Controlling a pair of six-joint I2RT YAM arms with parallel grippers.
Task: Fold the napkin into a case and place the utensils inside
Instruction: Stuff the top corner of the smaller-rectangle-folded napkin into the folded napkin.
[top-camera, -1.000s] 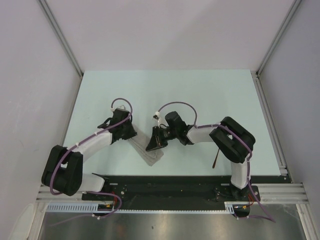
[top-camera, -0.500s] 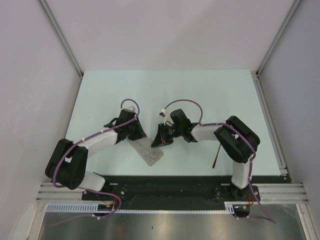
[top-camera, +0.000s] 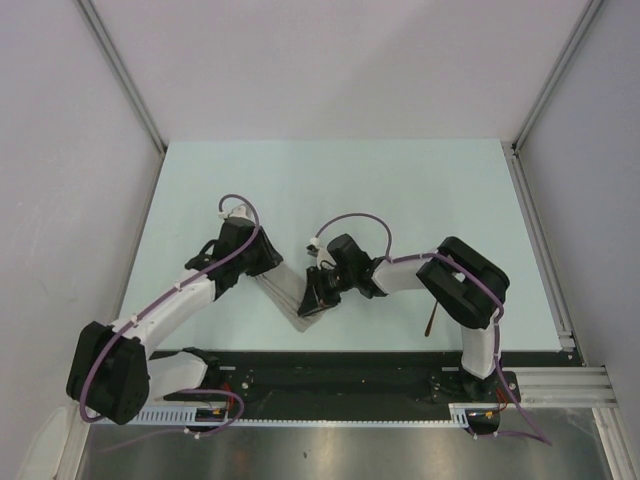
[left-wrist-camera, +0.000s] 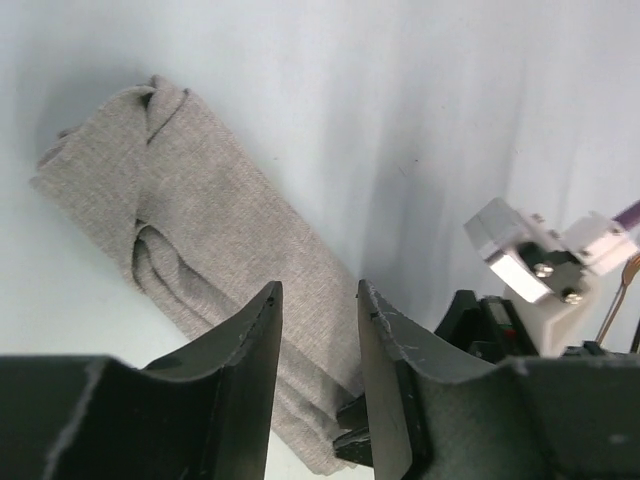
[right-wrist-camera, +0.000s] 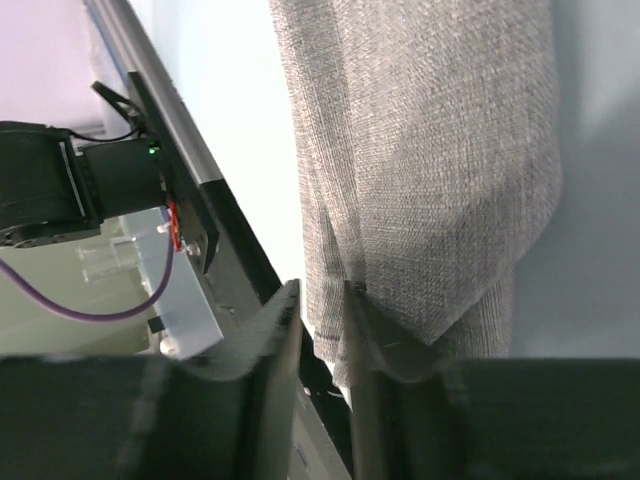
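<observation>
The napkin (top-camera: 288, 291) lies folded into a narrow grey-beige case, slanting between my two grippers. My left gripper (top-camera: 271, 262) is open and hovers just above its far part; the left wrist view shows the jaws (left-wrist-camera: 318, 292) apart over the cloth (left-wrist-camera: 200, 200). My right gripper (top-camera: 313, 300) is at the near end, nearly closed on a layer of the cloth (right-wrist-camera: 420, 150), with one finger under the flap (right-wrist-camera: 322, 292). Its fingertips (left-wrist-camera: 352, 440) show at the cloth's end. One thin dark-brown utensil (top-camera: 431, 316) lies beside the right arm. The other utensil is hidden.
The black base rail (top-camera: 330, 366) runs along the table's near edge, close to the case's near end, and also shows in the right wrist view (right-wrist-camera: 190, 215). Aluminium rails (top-camera: 540, 240) and grey walls border the pale table (top-camera: 400, 190).
My right gripper has moved down to the case's near end. My left gripper swung right, then pulled back left to the far end.
</observation>
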